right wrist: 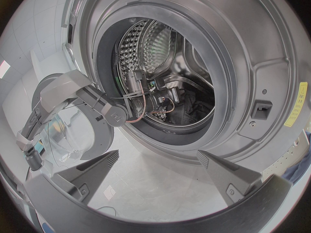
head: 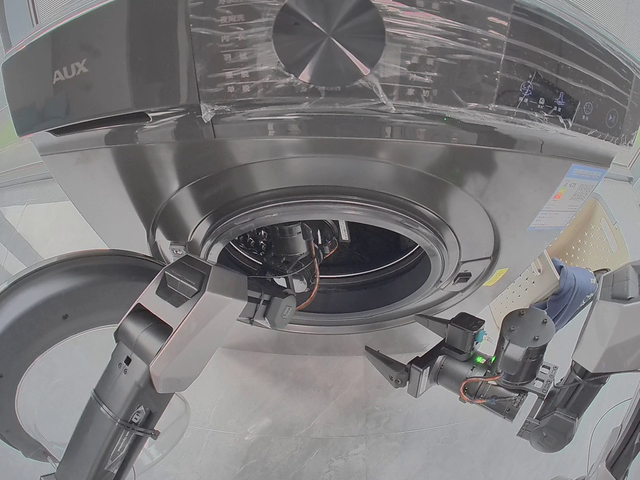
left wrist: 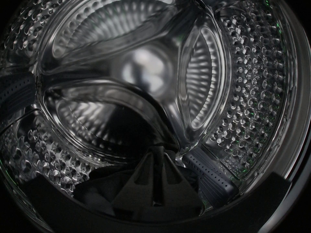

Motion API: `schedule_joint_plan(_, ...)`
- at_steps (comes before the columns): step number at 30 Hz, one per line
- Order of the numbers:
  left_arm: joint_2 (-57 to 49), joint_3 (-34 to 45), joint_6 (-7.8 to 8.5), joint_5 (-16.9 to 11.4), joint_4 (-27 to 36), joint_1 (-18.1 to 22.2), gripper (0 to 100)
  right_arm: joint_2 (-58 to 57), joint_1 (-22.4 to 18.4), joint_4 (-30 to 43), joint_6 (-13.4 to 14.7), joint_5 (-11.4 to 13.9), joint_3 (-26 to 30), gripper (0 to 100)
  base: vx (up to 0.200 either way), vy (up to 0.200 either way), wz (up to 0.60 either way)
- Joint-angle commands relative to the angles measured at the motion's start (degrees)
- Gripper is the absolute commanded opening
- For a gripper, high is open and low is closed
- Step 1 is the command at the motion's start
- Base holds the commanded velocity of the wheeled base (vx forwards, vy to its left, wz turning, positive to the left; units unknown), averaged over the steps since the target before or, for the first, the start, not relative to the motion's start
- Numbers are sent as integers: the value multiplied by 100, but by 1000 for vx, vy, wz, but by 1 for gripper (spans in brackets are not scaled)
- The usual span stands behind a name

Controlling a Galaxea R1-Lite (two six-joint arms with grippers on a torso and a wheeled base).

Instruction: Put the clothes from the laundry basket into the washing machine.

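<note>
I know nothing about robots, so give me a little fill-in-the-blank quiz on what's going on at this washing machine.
1. The left gripper is inside the washing machine's ___.
2. The right gripper hangs open, holding ___.
3. The garment draped over the laundry basket is coloured ___.
4. The machine's door stands ___.
Missing words: drum; nothing; blue; open.

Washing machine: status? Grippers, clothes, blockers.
Left gripper shut, deep in the drum, at dark clothes. Right gripper open, empty, outside the washing machine. Blue garment draped on laundry basket. Left arm crosses the doorway.
</note>
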Motion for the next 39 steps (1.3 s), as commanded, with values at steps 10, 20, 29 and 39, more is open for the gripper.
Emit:
schedule_joint_plan(10, -171, 639, -9, -1, -17, -76, 100, -24, -19, -6, -7, 5, 0, 100, 0, 0, 0)
schedule_joint_plan(20, -1059, 2028, 0, -36, -404, -287, 100, -42, -1, 3, 1, -4, 9, 100, 0, 0, 0)
schedule_joint_plan(29, -2623, 5218, 132, -414, -1634, -858, 100, -525, 16, 3, -7, 5, 360, 100, 0, 0, 0)
schedule_joint_plan(39, -4355, 7310, 141, -625, -1775, -1543, 100, -1264, -19, 3, -7, -30, 1072, 100, 0, 0, 0)
